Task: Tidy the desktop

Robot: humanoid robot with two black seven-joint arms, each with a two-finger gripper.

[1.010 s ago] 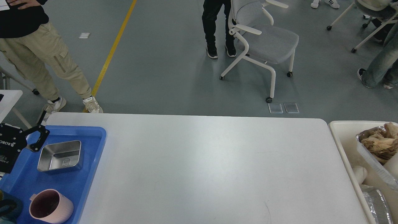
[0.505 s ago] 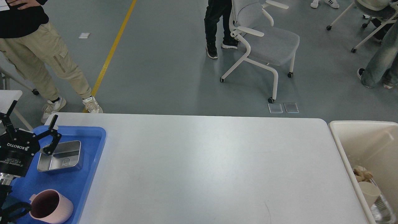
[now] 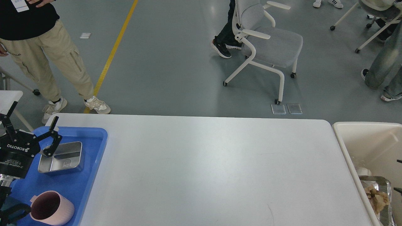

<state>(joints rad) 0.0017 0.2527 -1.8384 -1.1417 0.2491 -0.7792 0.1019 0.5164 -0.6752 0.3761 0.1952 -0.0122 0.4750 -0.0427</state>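
Here, white desktop (image 3: 213, 169), blue tray (image 3: 94, 175) left, grey floor (image 3: 163, 62) beyond

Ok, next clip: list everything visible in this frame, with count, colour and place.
desktop: one, white, fills the middle of the view
tray: one, blue, on the desktop's left end
metal container: one, silver, in the tray's far half
cup: one, pink, in the tray's near end
bin: one, cream, right of the desktop
foil tray: one, silver, in the bin, holding crumpled brown paper
chairs: two, grey and white, on the floor beyond the desktop
people: four partly visible, standing on the floor
left gripper: one, black, open, above the blue tray's far left corner
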